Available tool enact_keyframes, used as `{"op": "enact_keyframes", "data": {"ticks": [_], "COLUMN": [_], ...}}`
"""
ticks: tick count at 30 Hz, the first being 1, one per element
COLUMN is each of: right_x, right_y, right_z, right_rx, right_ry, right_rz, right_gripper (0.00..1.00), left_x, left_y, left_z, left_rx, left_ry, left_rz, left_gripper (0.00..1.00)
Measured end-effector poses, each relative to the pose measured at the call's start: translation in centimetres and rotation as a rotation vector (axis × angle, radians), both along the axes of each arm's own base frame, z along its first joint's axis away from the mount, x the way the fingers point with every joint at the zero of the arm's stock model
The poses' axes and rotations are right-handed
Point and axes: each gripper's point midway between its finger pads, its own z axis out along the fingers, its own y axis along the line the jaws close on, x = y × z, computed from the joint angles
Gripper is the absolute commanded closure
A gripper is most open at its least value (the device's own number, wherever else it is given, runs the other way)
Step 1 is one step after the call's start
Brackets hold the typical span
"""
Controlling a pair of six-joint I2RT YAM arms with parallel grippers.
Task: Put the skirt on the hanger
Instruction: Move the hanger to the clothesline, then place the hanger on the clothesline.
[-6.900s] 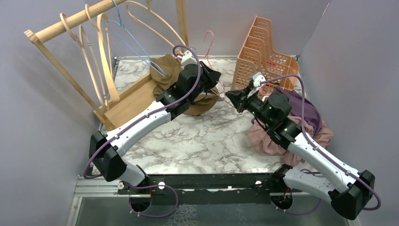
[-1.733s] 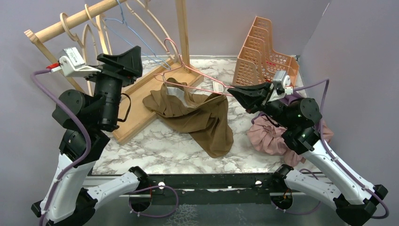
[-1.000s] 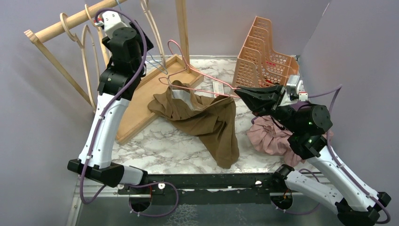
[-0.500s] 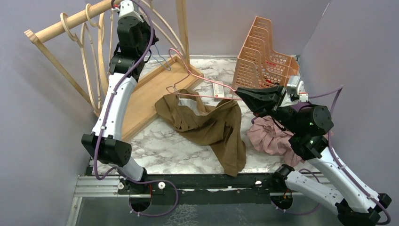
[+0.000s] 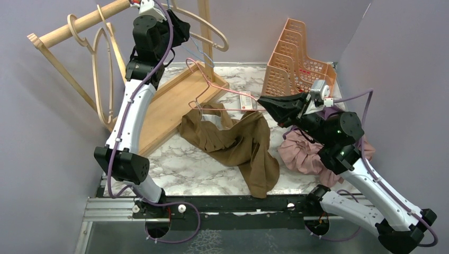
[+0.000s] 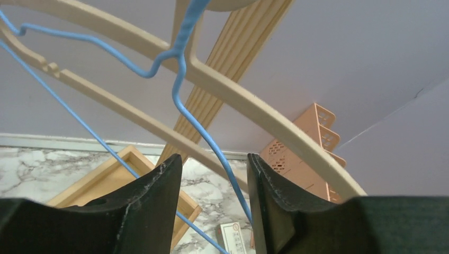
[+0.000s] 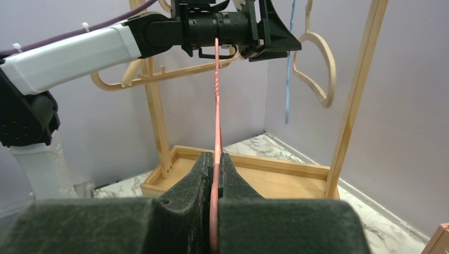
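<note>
Skirt (image 5: 233, 145): brown woven cloth in soft folds, with a pale lining at the waist. It hangs from the pink wire hanger above the marble tabletop (image 5: 180, 166), its top edge bunched against the wire.
Pink wire hanger: thin wire, twisted at the neck, tilted, with its hook toward the rack's base tray.
Right gripper (image 7: 214, 160): fingers pressed together on the pink wire.
Left gripper (image 6: 214, 174): up at the rack rail with its fingers apart. The blue wire hanger (image 6: 180, 79) runs through the gap close to one finger, and we cannot tell whether it touches.
Wooden rack (image 5: 79, 24): round rail, upright post and shallow base tray, carrying curved wooden hangers (image 5: 103, 69).
Open room: we see bare marble on the near left of the skirt. An orange slotted file organiser (image 5: 296, 58) stands far right, and walls close in on both sides.
Hidden: a pile of pink and purple garments (image 5: 299, 151) lies partly under the right arm. We cannot make out how the skirt catches on the hanger.
</note>
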Motion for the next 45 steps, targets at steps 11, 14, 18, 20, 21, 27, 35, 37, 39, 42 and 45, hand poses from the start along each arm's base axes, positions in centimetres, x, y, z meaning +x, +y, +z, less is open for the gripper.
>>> {"op": "enact_keyframes", "data": {"ticks": [11, 14, 18, 20, 21, 27, 35, 37, 39, 42, 45], "right_x": [1.2, 1.7, 2.3, 2.6, 2.8, 4.1, 5.2, 5.2, 5.2, 5.1, 5.1], "right_y": [0.9, 1.2, 1.7, 1.9, 2.0, 2.7, 2.8, 2.8, 2.8, 2.8, 2.8], "right_z": [0.7, 1.2, 2.1, 2.4, 2.5, 3.3, 3.9, 4.1, 4.3, 4.4, 4.5], "right_rx": [0.007, 0.02, 0.044, 0.057, 0.063, 0.106, 0.14, 0.146, 0.153, 0.161, 0.164], "right_ry": [0.006, 0.01, 0.008, 0.007, 0.004, -0.012, -0.023, -0.025, -0.027, -0.024, -0.021], "right_rz": [-0.004, -0.003, -0.001, 0.0, -0.001, -0.023, -0.054, -0.054, -0.051, -0.046, -0.044], "right_gripper": [0.99, 0.99, 0.99, 0.99, 0.99, 0.99, 0.99, 0.99, 0.99, 0.99, 0.99], "left_x": [-4.3, -5.8, -7.7, -9.0, -9.6, -14.3, -20.4, -20.7, -20.4, -19.4, -18.9], "left_y": [2.4, 2.7, 3.1, 3.3, 3.5, 4.1, 1.2, -0.7, -2.6, -5.5, -9.9], "left_z": [1.6, 2.9, 5.0, 6.2, 6.8, 9.8, 6.8, 5.6, 4.0, 1.4, -0.7], "left_rx": [-0.035, -0.041, -0.052, -0.059, -0.062, -0.099, -0.278, -0.344, -0.417, -0.496, -0.534], "left_ry": [0.005, -0.018, -0.063, -0.093, -0.106, -0.172, -0.099, -0.057, 0.006, 0.113, 0.212], "left_rz": [0.093, 0.095, 0.094, 0.093, 0.093, 0.08, -0.134, -0.233, -0.323, -0.415, -0.505], "left_gripper": [0.38, 0.38, 0.38, 0.38, 0.38, 0.38, 0.34, 0.31, 0.29, 0.27, 0.27]}}
